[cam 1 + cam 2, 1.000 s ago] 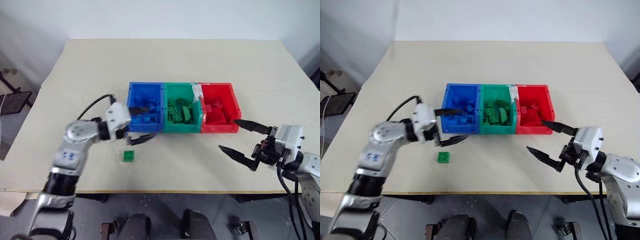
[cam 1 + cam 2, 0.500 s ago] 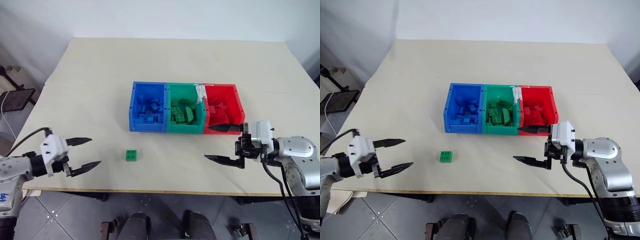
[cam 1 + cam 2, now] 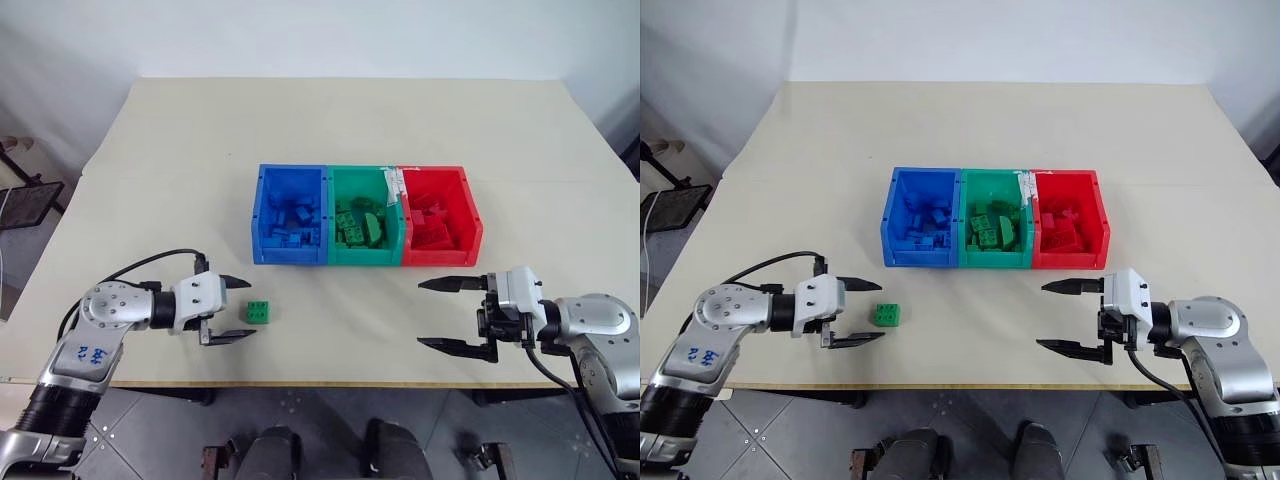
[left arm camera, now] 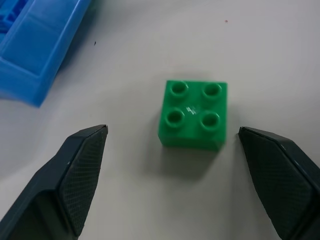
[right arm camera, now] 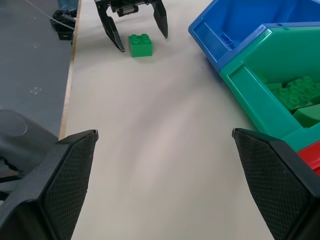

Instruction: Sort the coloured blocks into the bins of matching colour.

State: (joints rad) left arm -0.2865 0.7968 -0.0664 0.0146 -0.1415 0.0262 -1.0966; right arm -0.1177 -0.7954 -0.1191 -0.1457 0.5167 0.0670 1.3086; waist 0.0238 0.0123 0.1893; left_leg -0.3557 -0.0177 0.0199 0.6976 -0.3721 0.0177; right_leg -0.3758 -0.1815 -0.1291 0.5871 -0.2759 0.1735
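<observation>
writing: blue marks, too small to be read, are seen on the left arm's grey housing; a white label on the wall between the green and red bins cannot be read either.
left end effector (image 3: pixel 234 310): its fingers are held apart, low over the bench, pointed toward the green block, which lies just past the fingertips and in line with the gap, untouched.
left arm: it is reached in from the bench's near left edge, forearm close to level, a black cable looped over the wrist.
right end effector (image 3: pixel 444 315): its fingers are spread wide with nothing between them; it is pointed sideways toward the left end effector, over bare bench in front of the red bin.
right arm: it is bent in from the near right edge, wrist turned inward.
green block (image 4: pixel 193 114): a square four-stud brick, studs up, is seen flat on the bench in front of the blue bin, apart from it.
bins: blue bin (image 3: pixel 262 216), green bin (image 3: pixel 334 215) and red bin (image 3: pixel 474 218) are joined in a row at mid-bench, each filled with blocks of its own colour.
bench (image 3: pixel 330 120): a pale top.
</observation>
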